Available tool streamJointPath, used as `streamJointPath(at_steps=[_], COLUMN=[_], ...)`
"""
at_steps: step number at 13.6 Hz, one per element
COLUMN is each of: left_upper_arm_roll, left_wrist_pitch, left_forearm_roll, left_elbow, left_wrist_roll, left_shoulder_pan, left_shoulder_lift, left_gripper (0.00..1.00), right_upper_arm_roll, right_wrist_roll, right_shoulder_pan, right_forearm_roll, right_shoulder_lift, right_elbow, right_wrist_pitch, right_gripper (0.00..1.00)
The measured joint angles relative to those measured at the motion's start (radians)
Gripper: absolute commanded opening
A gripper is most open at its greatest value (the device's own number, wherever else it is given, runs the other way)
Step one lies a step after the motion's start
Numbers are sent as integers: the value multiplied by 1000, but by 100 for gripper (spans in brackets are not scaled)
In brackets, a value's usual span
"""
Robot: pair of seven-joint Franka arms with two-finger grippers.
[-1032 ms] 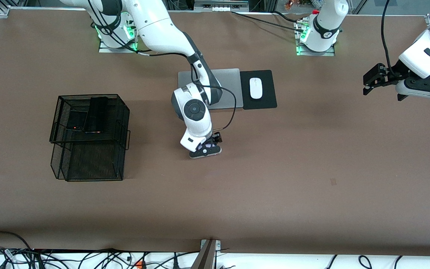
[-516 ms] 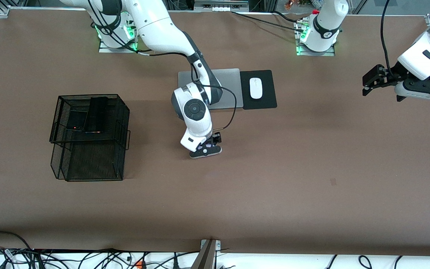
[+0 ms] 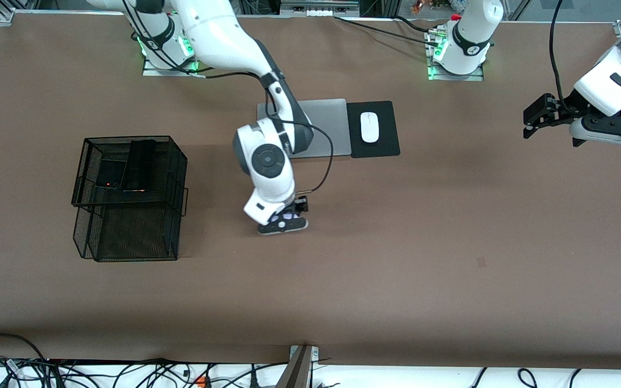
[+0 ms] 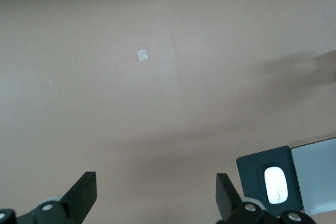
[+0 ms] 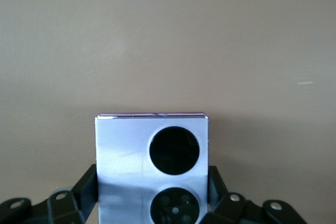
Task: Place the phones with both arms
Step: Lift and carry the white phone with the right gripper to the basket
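High front camera facing both arm bases at 12 o'clock, whole counter in view, left wrist camera high over bare counter, sharing the mouse, right wrist camera close on phone.

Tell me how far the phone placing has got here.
Two black phones, long slab and small folded one, already lie on the mesh rack's top tier. The right gripper holds the lilac-white phone over the table; placing remains. The left gripper waits open.

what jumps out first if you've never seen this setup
The right arm's hand, over mid-table, grips a squarish lilac-white phone with two black circles. Toward that arm's end stands a black wire-mesh basket holding a long black slab phone and a small black folded phone. The left hand waits open.
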Motion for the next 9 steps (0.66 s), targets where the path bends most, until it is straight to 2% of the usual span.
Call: streamJointPath(at_steps=[3, 6, 7, 9], left_upper_arm_roll=[0, 0, 0, 1], left_wrist_pitch=[0, 0, 0, 0], left_forearm_roll=[0, 0, 0, 0], left_elbow=[0, 0, 0, 0], left_wrist_roll=[0, 0, 0, 0], left_shoulder_pan=[0, 0, 0, 0], left_shoulder_lift=[0, 0, 0, 0], left_gripper=[100, 100, 100, 100], right_upper_arm_roll=[-133, -301, -343, -380], right_wrist_roll=[-82, -276, -332, -421], right_shoulder_pan=[-3, -11, -18, -49], right_forearm_roll=[0, 0, 0, 0], right_shoulder_lift=[-100, -132, -132, -131], right_elbow=[2, -6, -11, -25], right_wrist_pitch=[-190, -310, -324, -330], right_gripper=[0, 0, 0, 0])
